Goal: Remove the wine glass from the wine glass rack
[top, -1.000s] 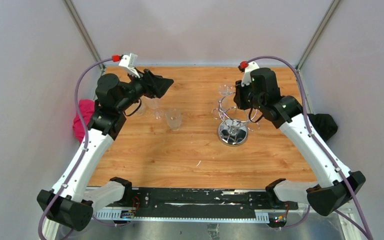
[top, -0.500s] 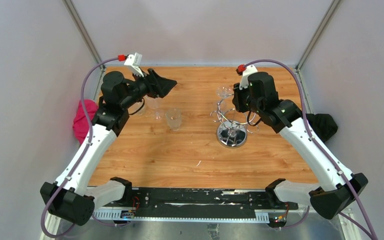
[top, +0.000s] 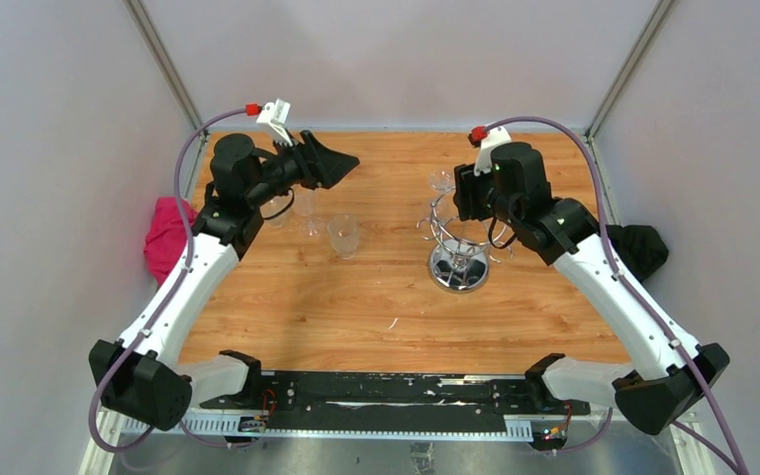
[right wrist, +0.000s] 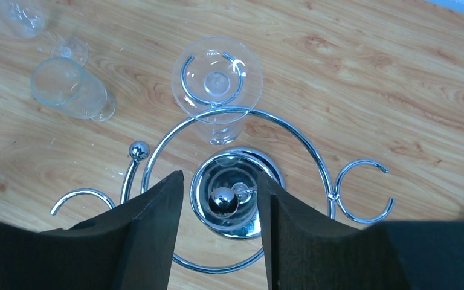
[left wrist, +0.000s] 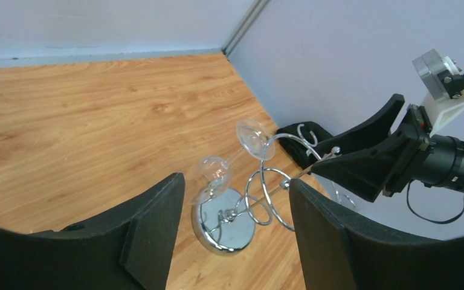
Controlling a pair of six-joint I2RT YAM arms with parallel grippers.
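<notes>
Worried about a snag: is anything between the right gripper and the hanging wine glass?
Only the rack itself: in the right wrist view its wire ring crosses between the open right gripper and the glass, whose foot sits in a hook beyond it.

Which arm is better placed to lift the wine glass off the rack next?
Right. The right gripper, jaws open, hangs above the wine glass rack, near the wine glass; the left gripper is farther away.
</notes>
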